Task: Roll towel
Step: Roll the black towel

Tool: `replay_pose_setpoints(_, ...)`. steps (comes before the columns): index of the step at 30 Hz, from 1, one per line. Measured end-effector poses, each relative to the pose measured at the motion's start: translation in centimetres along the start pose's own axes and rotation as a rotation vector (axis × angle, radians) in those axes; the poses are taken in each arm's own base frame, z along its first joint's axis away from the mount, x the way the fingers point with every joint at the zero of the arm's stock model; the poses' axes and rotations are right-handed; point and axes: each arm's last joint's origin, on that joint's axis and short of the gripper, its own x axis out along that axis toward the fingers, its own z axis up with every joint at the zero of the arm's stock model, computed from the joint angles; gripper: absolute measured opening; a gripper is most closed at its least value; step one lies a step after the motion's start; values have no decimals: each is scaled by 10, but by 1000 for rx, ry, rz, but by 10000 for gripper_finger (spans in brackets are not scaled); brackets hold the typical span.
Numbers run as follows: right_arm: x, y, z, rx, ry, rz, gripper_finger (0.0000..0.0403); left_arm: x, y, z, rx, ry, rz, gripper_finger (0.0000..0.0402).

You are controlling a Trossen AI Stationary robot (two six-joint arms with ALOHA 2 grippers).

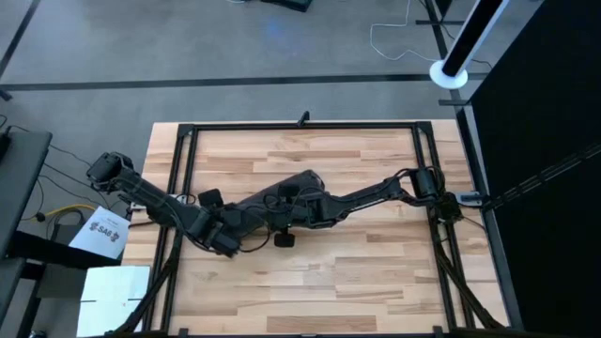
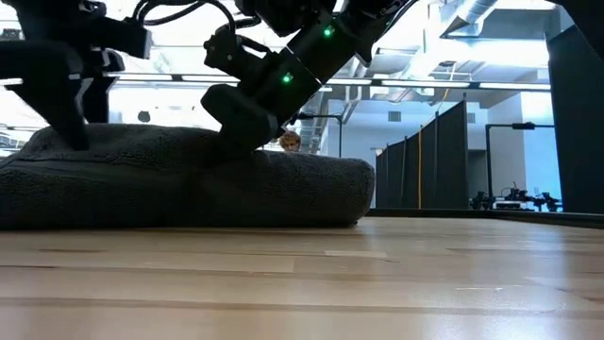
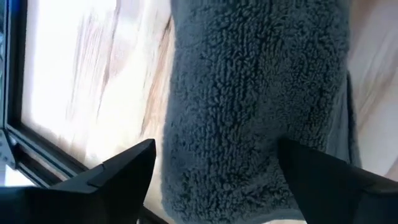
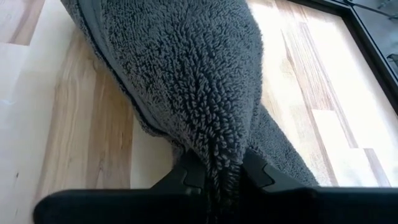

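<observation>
The dark charcoal-grey towel (image 1: 282,192) lies bunched in a long, thick bundle on the wooden table, slanting from the middle toward the far right; in the low view (image 2: 189,184) it rests on its underside. My right gripper (image 4: 217,180) is shut on the towel near its middle. My left gripper (image 3: 217,180) is open at the towel's left end, one finger on each side of the bundle. No white tag shows. My right gripper pinches a raised fold of the towel (image 4: 214,146) between its two fingers, coming slanting down from the table's right. The fold stands up into the fingers and the rest lies on the table. My left gripper: I cannot tell whether its fingers (image 3: 311,174) touch the towel.
A black metal frame (image 1: 188,150) runs around the work area on the table. Bare wood lies toward the near edge (image 1: 357,282) and the far edge. A white labelled sheet (image 1: 103,230) sits off the table's left side.
</observation>
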Motion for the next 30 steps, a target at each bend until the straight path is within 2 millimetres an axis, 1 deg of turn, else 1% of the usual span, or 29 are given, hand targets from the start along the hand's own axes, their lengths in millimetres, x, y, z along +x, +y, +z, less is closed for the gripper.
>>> replay_pose_setpoints(2,0,0,0,0,-1,0,28,1,-3,6,-40,-40,-43,320)
replay_pose_setpoints(4,0,0,0,0,-1,0,28,1,-6,11,-31,-80,-80,320)
replay_pose_setpoints(6,0,0,0,-1,-1,1,28,1,-8,12,-24,-93,-92,320)
replay_pose_setpoints(8,0,0,0,-1,-1,1,28,2,-6,13,-60,-86,-95,320)
replay_pose_setpoints(13,0,0,0,1,-1,0,28,24,-5,3,-142,-10,-87,319)
replay_pose_setpoints(16,0,0,0,-2,1,1,28,35,-12,1,-171,16,-199,319)
replay_pose_setpoints(18,0,0,0,-2,2,1,28,37,-15,1,-187,22,-241,318)
replay_pose_setpoints(20,0,0,0,-2,2,1,28,37,-16,3,-214,12,-262,307)
replay_pose_setpoints(22,0,0,0,-2,3,1,28,37,-17,4,-255,11,-275,281)
replay_pose_setpoints(24,0,0,-1,-2,6,1,28,36,-18,5,-283,21,-298,237)
replay_pose_setpoints(26,0,1,-1,-5,11,4,28,35,-21,5,-304,33,-332,177)
replay_pose_setpoints(28,-1,4,-2,-13,22,27,28,33,-25,6,-309,31,-389,106)
replay_pose_setpoints(30,-2,6,-5,1,44,113,28,29,-33,8,-263,13,-479,36)
